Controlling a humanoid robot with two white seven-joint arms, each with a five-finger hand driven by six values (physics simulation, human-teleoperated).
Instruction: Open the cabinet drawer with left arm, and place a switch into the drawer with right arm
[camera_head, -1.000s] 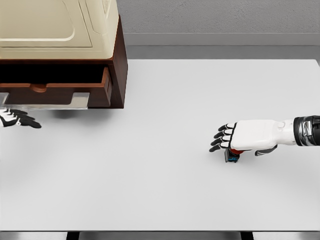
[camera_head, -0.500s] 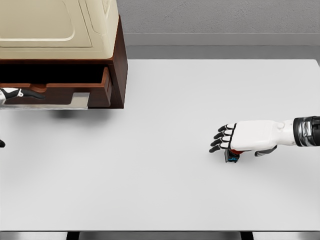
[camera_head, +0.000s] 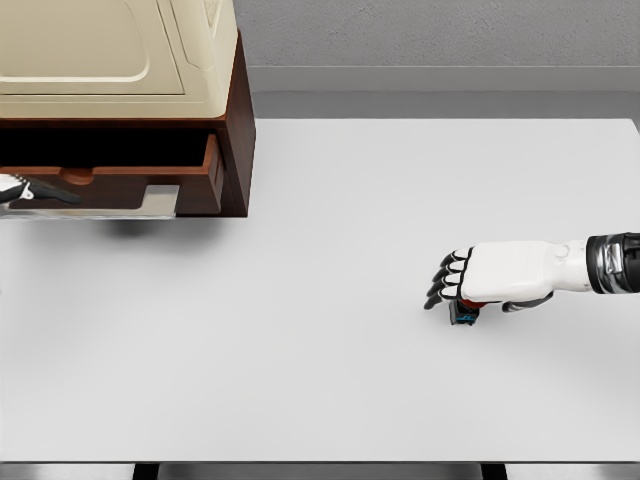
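Switch (camera_head: 465, 314): I see it on the white table (camera_head: 320, 380) at about 4 o'clock from the table's middle, a small dark block with blue and red parts, mostly hidden under my right hand (camera_head: 490, 278).
Handling: I judge it light, rigid and compact, so unlikely to deform; its smooth faces may slip. I would take it across its 2 short sides.
Right hand: palm down directly over the switch, arm reaching in from 3 o'clock; the dark fingertips (camera_head: 440, 288) curl downward and sit close together. I cannot tell whether they actually pinch the switch.
Left hand (camera_head: 35, 190): only a sliver shows at 9 o'clock, at the drawer front; I cannot tell its state.
Drawer (camera_head: 110, 170): pulled out of the cabinet (camera_head: 120, 60) at 10 o'clock, well apart from the switch.
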